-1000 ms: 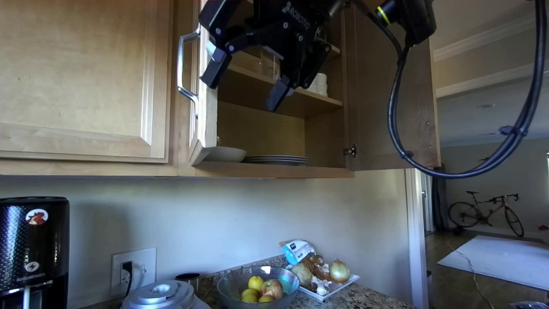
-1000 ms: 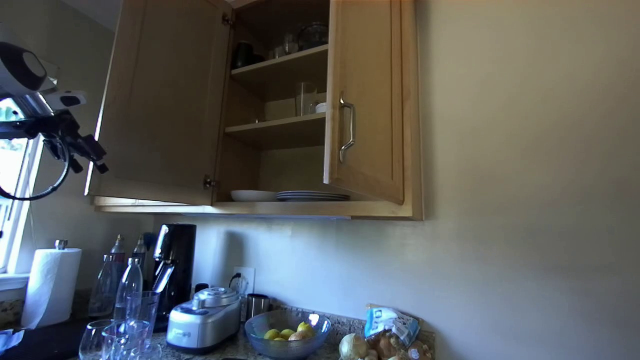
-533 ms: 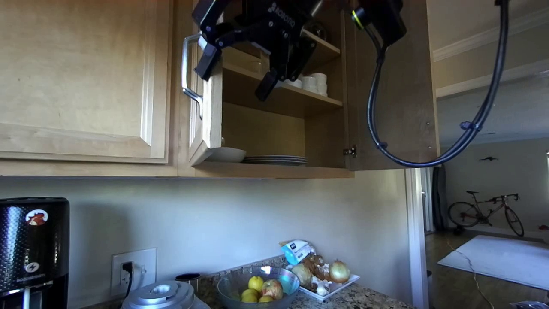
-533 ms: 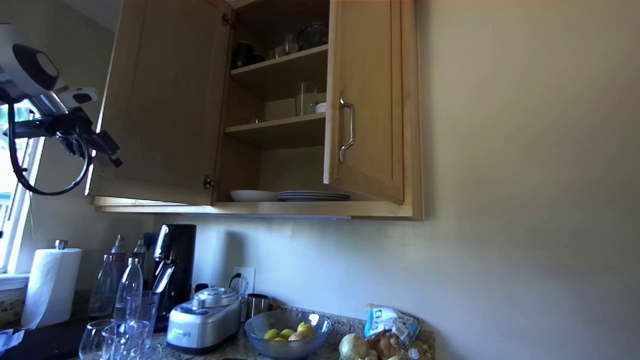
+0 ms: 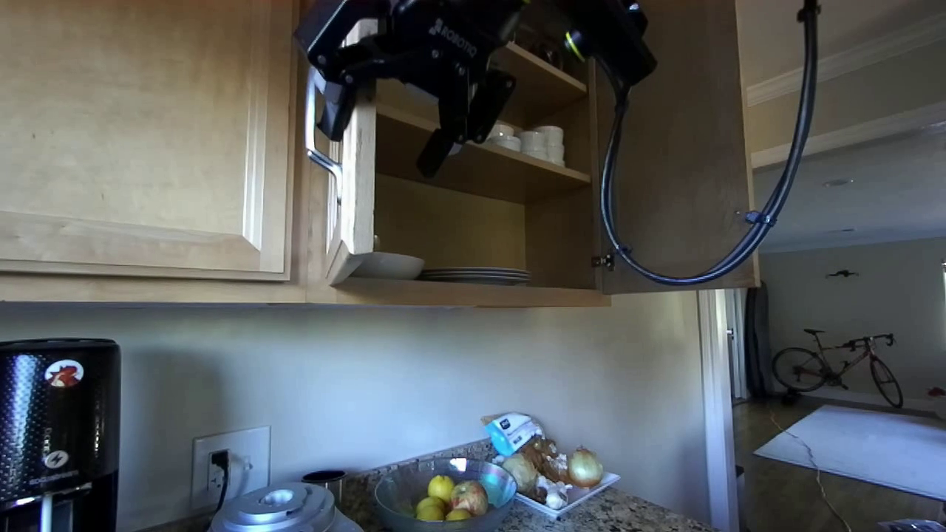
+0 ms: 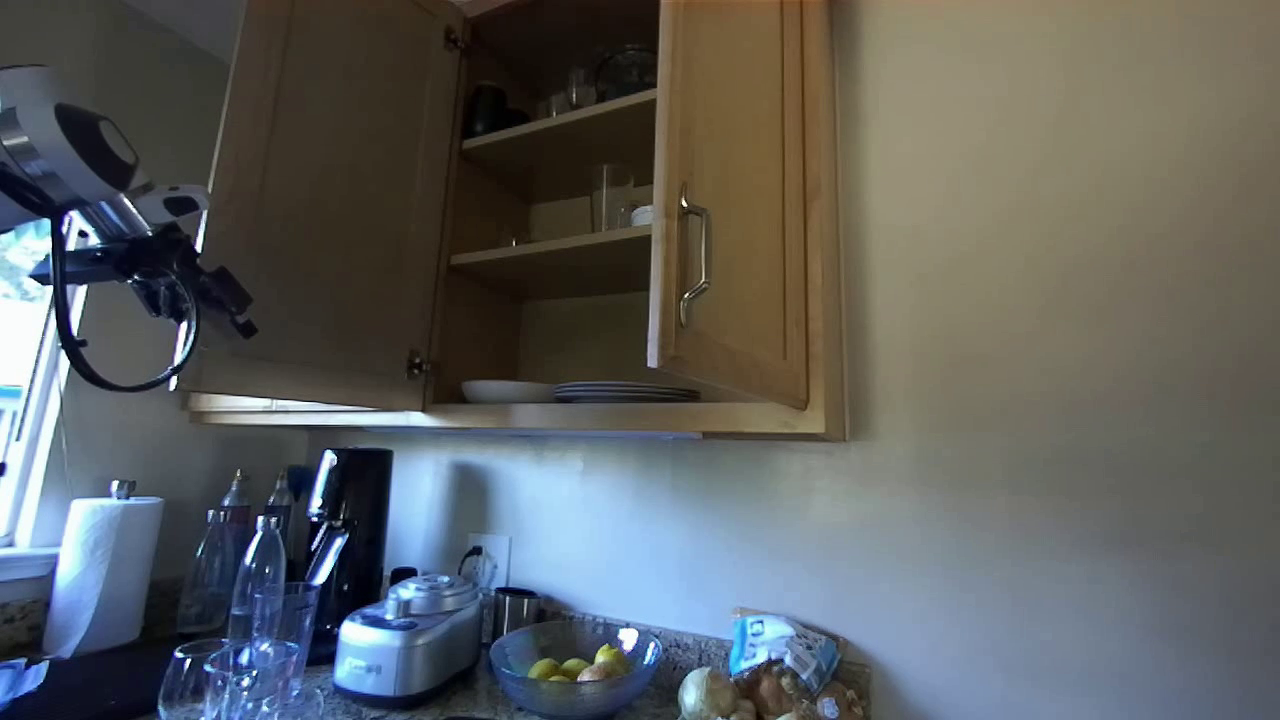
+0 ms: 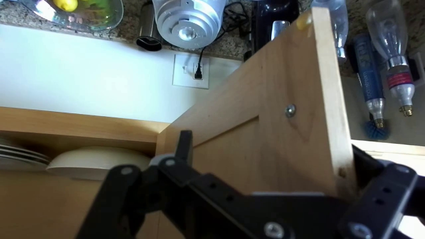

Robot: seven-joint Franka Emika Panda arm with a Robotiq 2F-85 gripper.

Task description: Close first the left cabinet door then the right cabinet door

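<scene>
The left cabinet door stands open. In an exterior view I see its free edge (image 5: 358, 199) and metal handle (image 5: 324, 164); in an exterior view its inner face (image 6: 320, 200) shows. My gripper (image 5: 384, 137) is open at this door. In the wrist view the gripper (image 7: 273, 147) straddles the door (image 7: 239, 142): one finger (image 7: 184, 142) is on the inner side, the other is partly hidden past the edge. I cannot tell whether either touches. The right cabinet door (image 5: 680, 155) also stands open. Its handle (image 6: 697, 255) shows in an exterior view.
A white bowl (image 5: 388, 266) and plates (image 5: 473, 275) sit on the cabinet floor; cups (image 5: 547, 140) are on a shelf. A wider handleless door (image 5: 133, 133) is to the left. The arm's cable (image 5: 709, 277) hangs by the right door. Glasses (image 6: 240, 680) and a glass bowl (image 6: 575, 690) stand below.
The open gripper has moved left in one exterior view and rightward along the left door in another. The left door's edge shifted slightly right, then back left. The right door has not moved.
</scene>
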